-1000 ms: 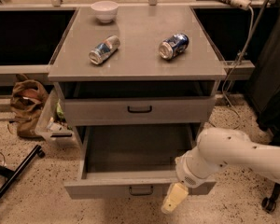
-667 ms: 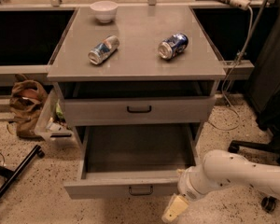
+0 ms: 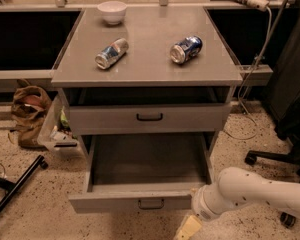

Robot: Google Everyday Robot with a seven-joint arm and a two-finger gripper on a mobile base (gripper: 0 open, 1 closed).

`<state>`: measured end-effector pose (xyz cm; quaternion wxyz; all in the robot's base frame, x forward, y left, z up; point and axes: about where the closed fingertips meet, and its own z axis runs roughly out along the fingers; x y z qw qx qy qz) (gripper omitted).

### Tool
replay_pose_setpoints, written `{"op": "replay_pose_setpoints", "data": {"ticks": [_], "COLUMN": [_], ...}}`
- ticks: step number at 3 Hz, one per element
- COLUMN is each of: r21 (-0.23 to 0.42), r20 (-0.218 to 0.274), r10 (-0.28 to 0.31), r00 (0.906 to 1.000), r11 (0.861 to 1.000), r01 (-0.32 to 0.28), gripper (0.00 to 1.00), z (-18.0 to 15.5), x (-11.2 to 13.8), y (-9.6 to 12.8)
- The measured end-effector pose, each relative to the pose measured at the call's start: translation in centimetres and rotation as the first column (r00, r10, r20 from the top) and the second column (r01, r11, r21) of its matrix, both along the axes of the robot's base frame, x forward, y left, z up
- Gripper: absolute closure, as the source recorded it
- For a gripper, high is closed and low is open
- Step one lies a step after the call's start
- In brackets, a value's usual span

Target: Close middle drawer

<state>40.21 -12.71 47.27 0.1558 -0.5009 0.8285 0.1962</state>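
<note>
The middle drawer [image 3: 132,202] of the grey cabinet is pulled far out. Its wide flat grey front faces me with a small dark loop handle [image 3: 151,203] at its centre, and its deep grey tray [image 3: 147,159] is empty. Above it the uppermost drawer [image 3: 150,118] with a black handle is shut. The lowest drawer is hidden. My white arm [image 3: 255,191] reaches in from the right. My gripper [image 3: 188,228] is at the bottom edge, just below and in front of the right end of the middle drawer's front.
Two crushed cans [image 3: 111,53] [image 3: 186,49] and a white bowl [image 3: 112,10] lie on the cabinet top [image 3: 150,66]. A brown bag [image 3: 29,111] and a plastic bin [image 3: 55,129] stand at the left. A black stand leg [image 3: 15,189] is at lower left, and a chair base [image 3: 267,158] at right.
My arm and gripper have dropped lower, from level with the right end of the drawer front to just below it. The drawer has not moved.
</note>
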Motion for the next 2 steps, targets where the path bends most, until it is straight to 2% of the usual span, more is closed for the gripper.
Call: {"op": "replay_pose_setpoints", "data": {"ticks": [2], "r21": [0.028], "r20": [-0.078], "r10": [-0.038], "r00": [0.9963], "r11": [0.999], "r01": [0.040], "gripper": [0.00], "z": [-4.6], "x": [-2.2], "y": [-1.4]}}
